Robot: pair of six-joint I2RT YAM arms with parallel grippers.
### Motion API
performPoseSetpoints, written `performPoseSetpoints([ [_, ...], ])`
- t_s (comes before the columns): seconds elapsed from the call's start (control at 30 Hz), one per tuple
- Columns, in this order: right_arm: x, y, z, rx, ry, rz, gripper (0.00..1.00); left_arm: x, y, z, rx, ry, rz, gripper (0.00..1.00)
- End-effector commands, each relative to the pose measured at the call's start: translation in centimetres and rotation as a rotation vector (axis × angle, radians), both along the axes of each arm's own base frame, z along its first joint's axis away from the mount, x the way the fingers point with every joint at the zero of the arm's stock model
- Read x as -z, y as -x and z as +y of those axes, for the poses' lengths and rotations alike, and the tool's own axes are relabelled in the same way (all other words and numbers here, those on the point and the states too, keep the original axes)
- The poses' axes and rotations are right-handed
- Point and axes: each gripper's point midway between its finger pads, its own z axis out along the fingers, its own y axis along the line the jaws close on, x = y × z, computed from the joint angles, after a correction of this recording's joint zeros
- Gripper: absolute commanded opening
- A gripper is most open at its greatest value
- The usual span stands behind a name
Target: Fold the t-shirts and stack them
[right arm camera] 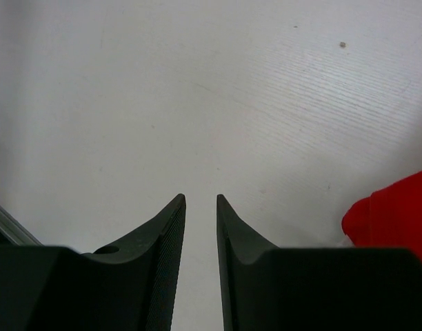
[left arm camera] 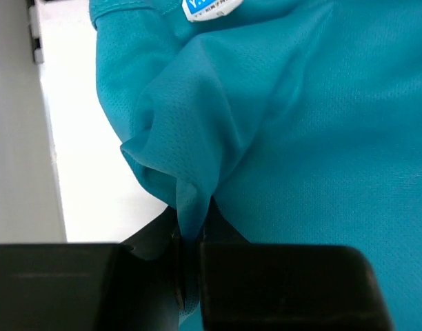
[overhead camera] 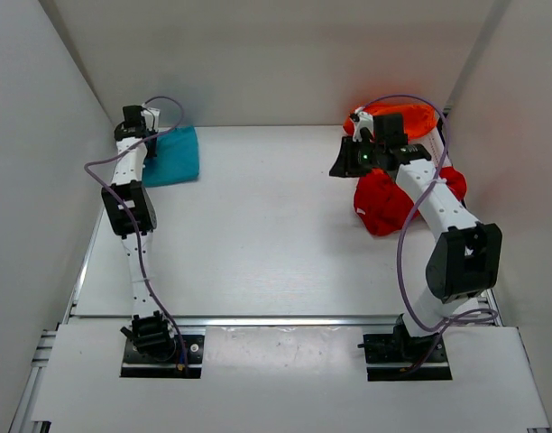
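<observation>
Task is partway done: left fingers (left arm camera: 273,289) pinch teal t-shirt (left arm camera: 300,138), right fingers (right arm camera: 152,262) slightly apart w/ nothing between, red t-shirt (overhead camera: 382,203) & orange t-shirt (overhead camera: 409,116) lie crumpled, no stack yet.

A white table (overhead camera: 276,234) fills the scene, enclosed by plain pale walls (overhead camera: 258,54) left, far and right.

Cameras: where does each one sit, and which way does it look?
Top: above and behind, looking down on the table, teal shirt, red shirt and orange shirt; left arm and right arm show.
Left wrist: on the left arm, facing the teal shirt; left fingers pinch it.
Right wrist: on the right arm, looking down at the table; right fingers show, holding nothing.
Shared: top and left wrist see the teal shirt; top and right wrist, the red shirt.
</observation>
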Motion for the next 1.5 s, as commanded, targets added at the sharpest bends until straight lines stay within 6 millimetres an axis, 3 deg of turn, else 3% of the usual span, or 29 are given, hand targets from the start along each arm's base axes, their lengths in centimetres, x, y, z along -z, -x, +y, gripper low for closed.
performPoseSetpoints([
  [0.0,-2.2,-0.9,1.4,-0.044,-0.004,-0.034,0.3,-3.2,-0.3,4.5,-0.076,-0.071,-0.075,0.0],
  [0.17,-1.8,-2.0,3.6,-0.096,0.019,-0.001,0.3,-3.4,-1.2,7.4,-0.108,-0.101,-0.145,0.0],
  [0.33,-2.0,-3.0,5.2,-0.138,0.007,0.025,0.3,-3.7,-2.1,7.5,-0.093,-0.135,-0.177,0.02],
  [0.43,-2.3,-4.0,5.9,-0.157,-0.003,0.019,0.31,-3.4,-2.5,8.2,-0.116,-0.152,-0.199,0.1],
  [0.47,-2.3,-4.0,5.9,-0.16,-0.004,0.024,0.31,-3.4,-2.4,8.4,-0.133,-0.156,-0.197,0.18],
  [0.5,-2.1,-4.0,6.1,-0.167,-0.002,0.027,0.32,-3.8,-2.7,8.4,-0.136,-0.166,-0.215,0.34],
  [0.53,-2.2,-4.1,6.0,-0.162,-0.01,0.033,0.31,-4.4,-2.6,9.0,-0.152,-0.184,-0.223,0.41],
  [0.63,-2.2,-4.2,5.9,-0.162,-0.02,0.036,0.32,-6.2,-2.6,10.4,-0.212,-0.233,-0.269,0.73],
  [0.67,-2.1,-4.1,5.8,-0.161,-0.018,0.043,0.32,-7.1,-2.5,11.0,-0.249,-0.257,-0.288,0.78],
  [0.7,-2.2,-4.1,5.9,-0.163,-0.02,0.043,0.32,-8.0,-2.4,11.4,-0.265,-0.282,-0.304,0.98],
  [0.83,-2.0,-3.8,6.1,-0.182,-0.017,0.039,0.31,-13.1,-2.4,11.5,-0.296,-0.31,-0.395,0.99],
  [0.9,-2.1,-3.8,5.8,-0.169,-0.011,0.04,0.32,-14.0,-2.5,10.5,-0.267,-0.274,-0.409,0.98],
  [1.03,-2.8,-4.0,5.4,-0.152,-0.004,0.009,0.32,-15.5,-2.0,6.3,-0.173,-0.154,-0.381,0.99],
  [1.07,-3.3,-4.0,4.6,-0.132,0.001,0.001,0.33,-14.1,-1.8,3.7,-0.105,-0.099,-0.327,0.99],
  [1.13,-4.0,-4.5,3.3,-0.079,0.035,-0.041,0.35,-13.3,-1.2,-0.4,-0.003,0.011,-0.271,0.99],
  [1.23,-4.9,-5.3,-0.6,0.061,0.152,-0.103,0.38,-11.5,1.3,-7.2,0.163,0.186,-0.142,0.99],
  [1.3,-5.7,-5.0,-3.9,0.184,0.217,-0.121,0.45,-11.5,3.7,-12.1,0.258,0.291,-0.068,0.99],
  [1.33,-5.7,-5.2,-5.8,0.262,0.262,-0.132,0.49,-10.4,5.1,-14.0,0.295,0.34,-0.015,0.98],
  [1.4,-5.6,-4.6,-10.0,0.42,0.318,-0.131,0.53,-10.8,7.5,-18.1,0.385,0.367,0.035,0.99],
  [1.43,-5.6,-4.5,-12.3,0.509,0.356,-0.131,0.58,-9.6,9.0,-20.6,0.433,0.371,0.09,0.99],
  [1.47,-5.4,-3.8,-13.7,0.565,0.391,-0.126,0.61,-9.4,10.5,-21.5,0.452,0.361,0.12,0.99],
])
